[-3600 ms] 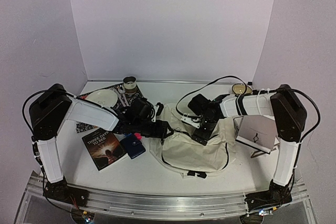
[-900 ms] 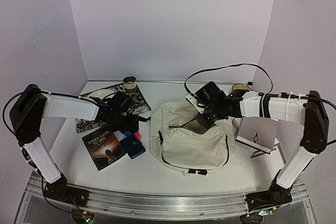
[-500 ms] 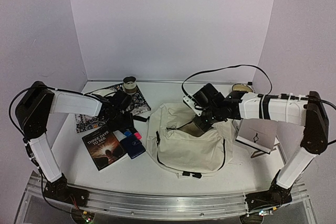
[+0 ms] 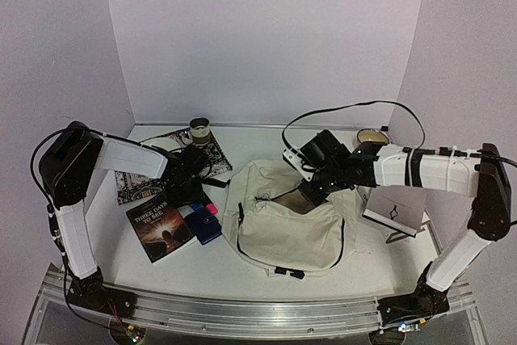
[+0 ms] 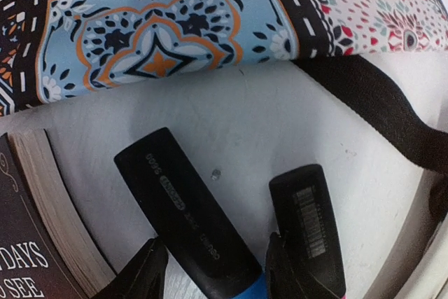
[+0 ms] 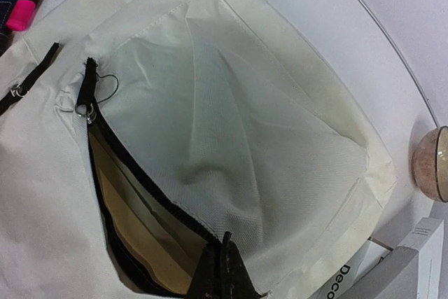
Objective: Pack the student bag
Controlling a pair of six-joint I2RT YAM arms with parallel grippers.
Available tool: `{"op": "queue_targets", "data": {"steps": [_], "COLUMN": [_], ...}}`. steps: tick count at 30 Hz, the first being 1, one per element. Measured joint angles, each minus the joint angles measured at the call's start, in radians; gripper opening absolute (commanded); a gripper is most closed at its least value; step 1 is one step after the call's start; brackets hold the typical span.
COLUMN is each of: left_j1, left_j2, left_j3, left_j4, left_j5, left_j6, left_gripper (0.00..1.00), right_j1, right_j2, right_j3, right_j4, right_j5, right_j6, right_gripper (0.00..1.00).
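The cream student bag (image 4: 283, 228) lies mid-table with its zipper open. My right gripper (image 4: 311, 191) is shut on the bag's upper zipper edge (image 6: 222, 271) and lifts that flap (image 6: 231, 124), so a tan lining (image 6: 133, 229) shows inside. My left gripper (image 4: 187, 191) is low over the table left of the bag. It stands open, and its jaws closely straddle a black marker with a blue cap (image 5: 183, 208). A black marker with a pink cap (image 5: 308, 218) lies just right of the right fingertip (image 5: 276, 271).
A dark book (image 4: 159, 226) and a navy case (image 4: 206, 228) lie near the markers. Behind them are a patterned cloth (image 5: 161, 33) and a cup. A black bag strap (image 5: 378, 110) runs beside the markers. A bowl (image 4: 370, 136) and a white box (image 4: 396, 204) stand right.
My left gripper's jaws have narrowed around the blue-capped marker, and that arm has settled lower. The bag has slid a little left and forward under the right gripper's hold.
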Motion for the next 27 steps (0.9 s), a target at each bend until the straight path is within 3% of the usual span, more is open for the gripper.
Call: {"op": "queue_targets", "data": {"steps": [2,17,27], "left_j1": [0.0,0.005,-0.009], "left_j2": [0.01,0.012,-0.135], "left_j3": [0.013,0.036,0.046], "left_j4": [-0.008,-0.037,-0.008], "left_j5": [-0.007,-0.003,0.142], "left_j6": [-0.005,-0.001,0.029], "left_gripper": [0.45,0.01,0.0], "right_j1": [0.0,0.005,0.009], "right_j2": [-0.001,-0.001,0.0], "right_j3": [-0.002,-0.004,-0.003], "right_j4": [0.002,0.006,0.01], "right_j5": [-0.009,-0.017,0.022], "right_j6": [0.002,0.016,0.035], "right_gripper": [0.0,0.0,0.0]}}
